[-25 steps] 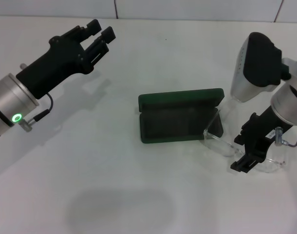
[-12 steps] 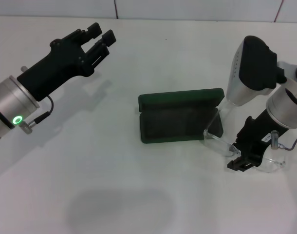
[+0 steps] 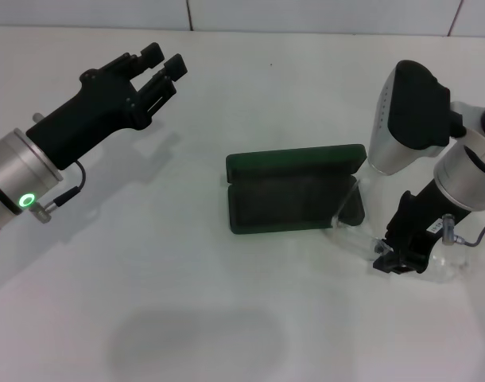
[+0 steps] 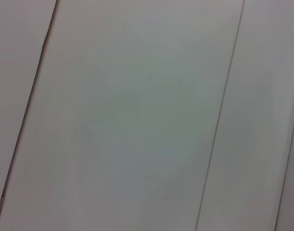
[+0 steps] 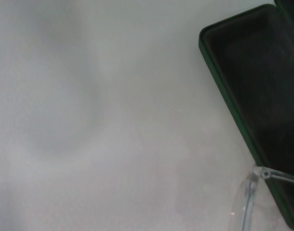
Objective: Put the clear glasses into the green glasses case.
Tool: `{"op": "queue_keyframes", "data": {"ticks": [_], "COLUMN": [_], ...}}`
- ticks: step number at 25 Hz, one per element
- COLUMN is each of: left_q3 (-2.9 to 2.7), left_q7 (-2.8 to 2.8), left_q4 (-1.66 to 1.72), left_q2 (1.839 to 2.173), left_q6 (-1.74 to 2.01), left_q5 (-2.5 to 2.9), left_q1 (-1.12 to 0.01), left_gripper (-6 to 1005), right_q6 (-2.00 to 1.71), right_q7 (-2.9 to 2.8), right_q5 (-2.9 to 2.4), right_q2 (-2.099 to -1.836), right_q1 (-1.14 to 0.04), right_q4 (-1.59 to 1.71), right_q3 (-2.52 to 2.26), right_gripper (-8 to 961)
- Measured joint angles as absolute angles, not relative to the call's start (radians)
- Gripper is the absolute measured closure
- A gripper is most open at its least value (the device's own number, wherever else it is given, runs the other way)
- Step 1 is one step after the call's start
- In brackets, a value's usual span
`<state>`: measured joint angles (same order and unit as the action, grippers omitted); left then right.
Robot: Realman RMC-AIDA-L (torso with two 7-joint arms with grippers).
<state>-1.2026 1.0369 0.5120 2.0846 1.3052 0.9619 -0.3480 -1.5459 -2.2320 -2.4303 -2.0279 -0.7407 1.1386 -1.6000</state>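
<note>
The left pincer [image 3: 159,62] hangs over the far left of the white bench [image 3: 187,302], well apart from the task's things, its black fingers slightly apart with nothing between them. Its wrist camera shows only pale panels crossed by thin seams.

Near the middle of the bench the green glasses case [image 3: 294,199] lies open, its lid folded back on the far side and its dark-lined tray toward the robot. In the right wrist view the tray's green rim and dark lining [image 5: 262,91] fill the upper corner, with bare bench beside them.

Just to the right of the case the clear glasses [image 3: 355,231] rest on the bench; one thin temple slants up across the case's right end, and the clear front stretches away toward the right. In the right wrist view a hinge and part of the frame [image 5: 255,185] lie at the case's rim.

The right pincer [image 3: 395,261] is down at the glasses' front, low over the bench; whether its fingers are apart or clamped on the frame cannot be told.
</note>
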Motion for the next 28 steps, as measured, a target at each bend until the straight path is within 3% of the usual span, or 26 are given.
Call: {"op": "queue_keyframes", "data": {"ticks": [7, 28], "left_q3": [-1.203, -1.176], "left_q7": [1.037, 1.039], "left_q4": [0.512, 0.512], "left_q2": [2.083, 2.08], "left_q6": [1.305, 1.305], "left_q5": [0.96, 0.959], "left_q1": [-0.346, -0.352], "left_gripper": [557, 554], "right_q6": [-1.556, -1.677], "right_q7": [-2.232, -2.051], "right_q5": [-2.44, -2.306], "right_q2": [-2.022, -2.017], "right_q1": [-0.74, -0.614], "right_q4": [1.151, 1.382], "right_q3": [-1.594, -1.29], "right_gripper": [798, 832]}}
